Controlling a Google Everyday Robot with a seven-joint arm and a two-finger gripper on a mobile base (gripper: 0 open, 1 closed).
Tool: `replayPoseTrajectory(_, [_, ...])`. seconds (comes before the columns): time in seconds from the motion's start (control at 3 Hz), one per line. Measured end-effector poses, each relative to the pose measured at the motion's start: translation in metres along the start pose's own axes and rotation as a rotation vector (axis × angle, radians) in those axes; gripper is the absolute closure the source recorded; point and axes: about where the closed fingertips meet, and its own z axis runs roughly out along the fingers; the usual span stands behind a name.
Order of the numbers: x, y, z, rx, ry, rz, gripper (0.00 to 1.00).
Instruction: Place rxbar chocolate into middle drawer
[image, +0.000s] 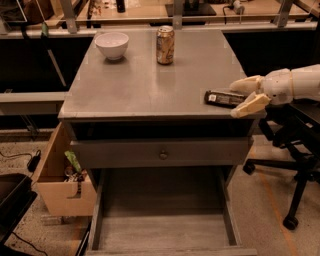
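The rxbar chocolate (224, 97), a flat black bar with a small white label, lies on the grey cabinet top (150, 85) near its right front edge. My gripper (246, 95) reaches in from the right at table height. It is closing, with one pale finger behind the bar's right end and one in front of it. The middle drawer (160, 232) is pulled out low at the front, and its bare grey plank floor is empty.
A white bowl (112, 45) and a gold soda can (165, 45) stand at the back of the top. A closed drawer front with a round knob (162, 154) sits above the open drawer. A tan box (55, 187) stands on the floor at left, and an office chair (295, 150) is at right.
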Motion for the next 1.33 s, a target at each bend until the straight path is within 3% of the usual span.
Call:
replayPoseTrajectory(0.33, [0.0000, 0.0000, 0.0001, 0.000, 0.000, 0.000, 0.96])
replayPoseTrajectory(1.33, [-0.0019, -0.0001, 0.0010, -0.003, -0.001, 0.000, 1.00])
